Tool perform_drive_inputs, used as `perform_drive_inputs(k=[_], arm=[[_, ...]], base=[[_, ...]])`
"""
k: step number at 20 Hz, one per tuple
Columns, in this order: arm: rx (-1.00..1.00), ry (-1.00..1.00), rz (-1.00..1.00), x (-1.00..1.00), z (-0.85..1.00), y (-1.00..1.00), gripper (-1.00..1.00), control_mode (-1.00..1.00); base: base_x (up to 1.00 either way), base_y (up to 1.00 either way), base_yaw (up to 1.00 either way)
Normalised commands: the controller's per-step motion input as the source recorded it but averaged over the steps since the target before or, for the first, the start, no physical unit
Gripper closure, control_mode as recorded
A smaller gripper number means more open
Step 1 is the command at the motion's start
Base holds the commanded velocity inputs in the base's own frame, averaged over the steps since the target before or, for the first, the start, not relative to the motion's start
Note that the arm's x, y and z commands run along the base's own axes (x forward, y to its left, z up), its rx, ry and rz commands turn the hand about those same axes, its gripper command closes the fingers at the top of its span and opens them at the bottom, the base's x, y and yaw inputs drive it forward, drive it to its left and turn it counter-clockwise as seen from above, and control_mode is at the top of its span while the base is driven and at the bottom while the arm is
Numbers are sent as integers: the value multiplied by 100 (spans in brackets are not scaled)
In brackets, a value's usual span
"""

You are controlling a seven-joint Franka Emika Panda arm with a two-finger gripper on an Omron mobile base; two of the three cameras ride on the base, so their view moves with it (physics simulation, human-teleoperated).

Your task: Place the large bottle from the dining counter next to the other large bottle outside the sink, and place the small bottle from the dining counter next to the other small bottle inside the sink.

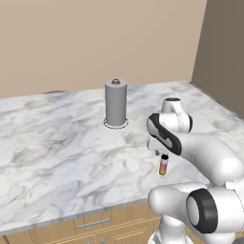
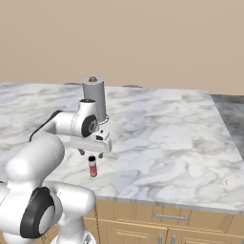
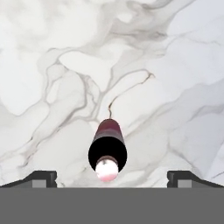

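Observation:
The small bottle point(image 1: 164, 165) point(image 2: 92, 166) stands upright on the dining counter point(image 1: 57, 152) point(image 2: 167, 143) near its front edge. It has a dark cap and a body that is pink above and orange-yellow below. My gripper point(image 1: 162, 153) point(image 2: 91, 154) hangs straight over it, pointing down, open, with a finger on either side of the cap and just above it. In the hand view I look down on the small bottle point(image 3: 107, 151), centred between my spread fingertips point(image 3: 41, 178), with nothing touching it. The large bottle and the sink are out of view.
A tall grey cylinder on a round base point(image 1: 116, 103) point(image 2: 94, 97) stands further back on the marble. A beige wall runs behind the counter. Light wood cabinets with steel handles point(image 1: 93, 223) point(image 2: 169, 217) sit below the front edge.

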Motion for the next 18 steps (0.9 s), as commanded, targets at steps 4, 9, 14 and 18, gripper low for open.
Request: perform_drive_inputs(k=[4,9,14,18], arm=[[0,0,0,12,0,3,-100,-100],[0,0,0,15,0,1,-100,-100],[0,0,0,3,0,0,-100,-100],[0,0,0,0,-4,0,-100,-100]], base=[[0,0,0],[0,0,0],[0,0,0],[0,0,0]])
